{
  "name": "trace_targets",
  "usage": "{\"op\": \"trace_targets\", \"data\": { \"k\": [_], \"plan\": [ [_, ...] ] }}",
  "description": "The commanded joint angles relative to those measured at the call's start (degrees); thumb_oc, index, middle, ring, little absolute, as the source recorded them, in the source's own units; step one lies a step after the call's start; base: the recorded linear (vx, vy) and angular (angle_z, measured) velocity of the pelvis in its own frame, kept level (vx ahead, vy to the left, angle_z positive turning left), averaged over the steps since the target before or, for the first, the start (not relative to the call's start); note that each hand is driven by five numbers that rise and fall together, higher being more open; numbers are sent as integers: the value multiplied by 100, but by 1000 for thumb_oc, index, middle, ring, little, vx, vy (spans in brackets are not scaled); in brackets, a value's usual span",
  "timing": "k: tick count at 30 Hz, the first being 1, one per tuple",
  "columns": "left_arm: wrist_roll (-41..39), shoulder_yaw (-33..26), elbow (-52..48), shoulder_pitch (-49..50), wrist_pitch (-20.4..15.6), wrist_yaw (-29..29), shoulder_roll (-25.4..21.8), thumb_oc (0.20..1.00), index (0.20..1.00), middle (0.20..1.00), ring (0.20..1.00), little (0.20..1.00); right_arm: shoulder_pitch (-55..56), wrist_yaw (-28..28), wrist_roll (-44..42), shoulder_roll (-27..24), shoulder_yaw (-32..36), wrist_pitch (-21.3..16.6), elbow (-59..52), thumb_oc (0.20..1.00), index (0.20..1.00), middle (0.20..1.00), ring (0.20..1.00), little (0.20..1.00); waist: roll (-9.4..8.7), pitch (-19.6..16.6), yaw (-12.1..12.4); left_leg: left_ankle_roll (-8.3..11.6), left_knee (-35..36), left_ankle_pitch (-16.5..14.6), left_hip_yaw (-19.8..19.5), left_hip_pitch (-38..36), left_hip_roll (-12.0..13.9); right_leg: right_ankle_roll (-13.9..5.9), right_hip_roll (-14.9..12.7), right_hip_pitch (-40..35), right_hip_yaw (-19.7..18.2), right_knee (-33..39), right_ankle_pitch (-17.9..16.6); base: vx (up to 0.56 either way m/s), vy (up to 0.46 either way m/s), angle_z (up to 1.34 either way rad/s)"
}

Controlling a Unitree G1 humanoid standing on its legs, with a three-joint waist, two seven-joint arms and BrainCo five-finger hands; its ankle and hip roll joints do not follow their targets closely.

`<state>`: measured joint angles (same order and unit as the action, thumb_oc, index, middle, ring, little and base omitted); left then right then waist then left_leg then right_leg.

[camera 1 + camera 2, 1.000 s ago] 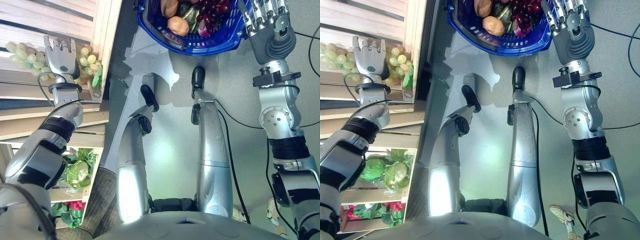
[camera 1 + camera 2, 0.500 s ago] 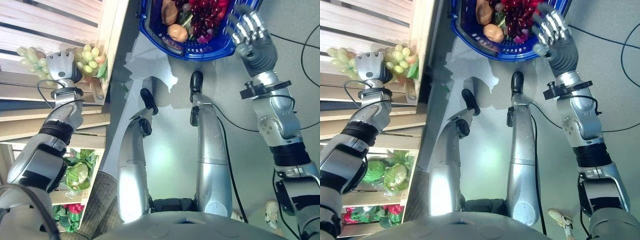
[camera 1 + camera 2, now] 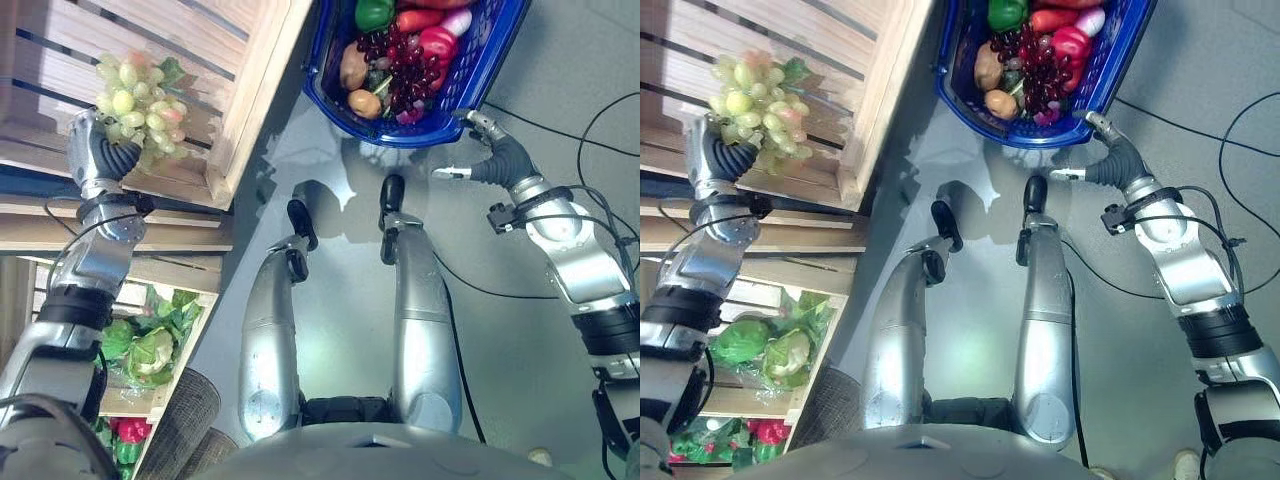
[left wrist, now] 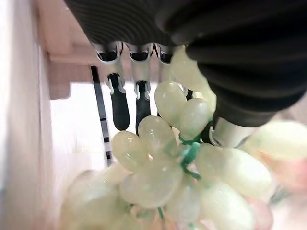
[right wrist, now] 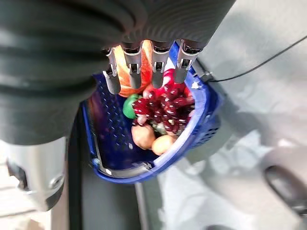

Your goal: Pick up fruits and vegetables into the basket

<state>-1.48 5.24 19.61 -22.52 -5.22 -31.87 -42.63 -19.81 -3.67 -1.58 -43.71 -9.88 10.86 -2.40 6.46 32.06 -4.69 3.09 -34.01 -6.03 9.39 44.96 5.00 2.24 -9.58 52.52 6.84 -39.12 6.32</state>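
At lower left a shelf holds cabbages [image 3: 150, 350]. Above it, at left, the left hand [image 3: 92, 155] closes its fingers on the green grapes [image 3: 140, 100] inside the wooden crate [image 3: 250, 100]. At right, the right hand [image 3: 480, 160] hangs with relaxed fingers just beside the blue basket [image 3: 470, 85] at top centre, which holds red grapes [image 3: 400, 75], potatoes [image 3: 353, 68] and peppers [image 3: 437, 45].

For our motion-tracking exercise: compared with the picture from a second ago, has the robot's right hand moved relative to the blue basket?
Yes. The right hand was up beside the blue basket's right rim; now it sits at the basket's lower right corner, fingers relaxed.
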Motion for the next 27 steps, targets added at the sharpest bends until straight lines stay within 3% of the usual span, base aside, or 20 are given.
{"op": "trace_targets", "data": {
  "k": [1,7,14,19,20,22,23,26,27],
  "plan": [
    [-793,-517,-617,212,-685,143,4,200,200,200,200,200,-99,-127,437,183,-138,145,-654,1000,1000,1000,1000,1000,-54,-226,49,-291,353,-384,257,-378,-428,-371,290,-511,80,-27,647,-2,-43,20],
    [-1348,-566,-1430,262,-1266,558,306,200,200,200,200,200,-537,-193,792,421,-592,287,-678,1000,1000,1000,1000,1000,-127,-226,188,-347,355,-460,155,-682,-495,-364,288,-889,148,18,674,7,-34,10],
    [-2076,-340,-2242,4,-1567,1513,641,200,200,200,200,200,-1349,138,1180,829,-1275,320,-458,1000,1000,1000,1000,1000,-121,-226,372,-424,425,-482,62,-968,-587,-362,272,-1223,191,120,658,8,-10,4],
    [-2240,3,-2642,-205,-1580,2046,869,200,200,200,200,200,-1881,248,1434,1167,-1748,267,-305,1000,1000,1000,1000,1000,-96,-226,503,-472,433,-502,-35,-1065,-666,-341,267,-1358,230,138,668,3,-34,8],
    [-2341,113,-2761,-363,-1562,2241,912,200,200,200,200,200,-2126,348,1508,1246,-1916,299,-269,1000,1000,1000,1000,1000,-93,-226,551,-520,476,-346,-12,-957,-672,-282,254,-1284,304,212,512,7,-31,9],
    [-2371,228,-2826,-395,-1545,2370,956,200,200,200,200,200,-2210,406,1540,1331,-2015,320,-213,1000,1000,1000,1000,1000,-98,-226,585,-503,433,-490,-89,-1088,-709,-325,264,-1425,265,173,640,8,-39,11],
    [-2398,274,-2880,-478,-1528,2434,968,200,200,200,200,200,-2328,440,1511,1358,-2062,316,-190,1000,1000,1000,1000,1000,-103,-226,600,-542,476,-347,-44,-980,-698,-277,252,-1337,330,243,495,-58,-58,12],
    [-2410,571,-2972,-703,-1479,2616,1063,200,200,200,200,200,-2555,591,1260,1557,-2282,375,-50,1000,1000,1000,1000,1000,-123,-226,646,-575,482,-348,-89,-999,-738,-279,251,-1382,364,268,469,8,-46,10],
    [-2421,630,-2968,-698,-1461,2644,1091,200,200,200,200,200,-2529,646,1189,1601,-2321,369,-15,1000,1000,1000,1000,1000,-126,-226,656,-550,439,-498,-147,-1120,-762,-327,260,-1490,313,205,610,72,-26,8]
  ]
}}
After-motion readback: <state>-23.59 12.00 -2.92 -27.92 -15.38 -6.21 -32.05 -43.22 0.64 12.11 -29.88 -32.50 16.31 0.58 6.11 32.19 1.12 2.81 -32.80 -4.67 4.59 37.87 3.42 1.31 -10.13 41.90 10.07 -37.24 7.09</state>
